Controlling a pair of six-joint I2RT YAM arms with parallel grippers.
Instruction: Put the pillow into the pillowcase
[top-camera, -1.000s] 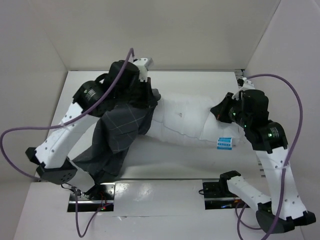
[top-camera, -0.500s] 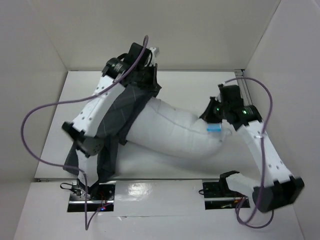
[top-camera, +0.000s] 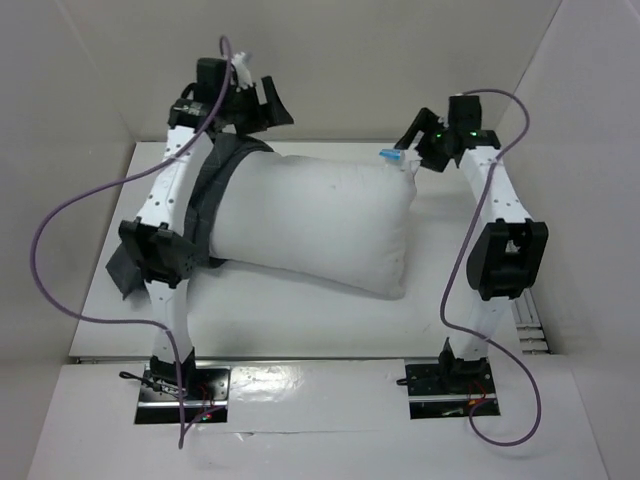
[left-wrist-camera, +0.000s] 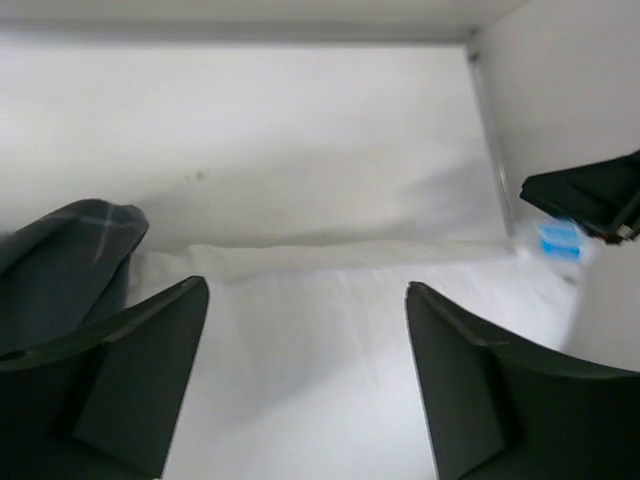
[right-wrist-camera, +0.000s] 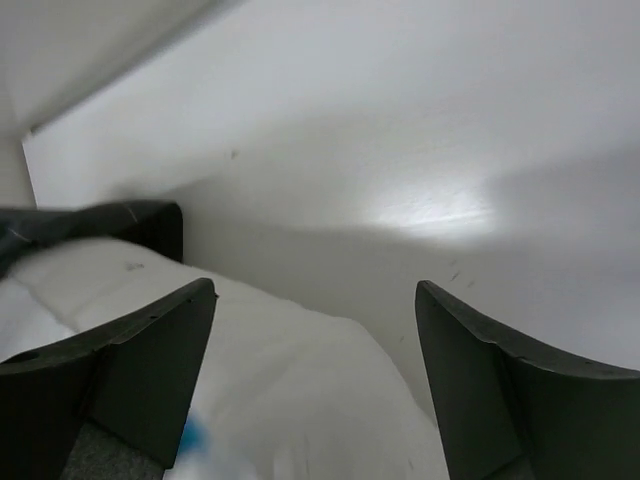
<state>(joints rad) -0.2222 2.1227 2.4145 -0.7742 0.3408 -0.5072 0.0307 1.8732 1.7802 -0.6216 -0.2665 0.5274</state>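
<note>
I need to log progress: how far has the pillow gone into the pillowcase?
Done: the pillowcase covers only the left end of the pillow, the rest hanging by the left arm. In hand: the left gripper and right gripper sit open over the pillow's far corners, clamping nothing. Left: most of the pillow, up to its blue tag, is bare and must go in.

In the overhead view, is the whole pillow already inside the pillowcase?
No, the pillowcase covers only the left end of the pillow, and most of the white surface is bare.
</note>
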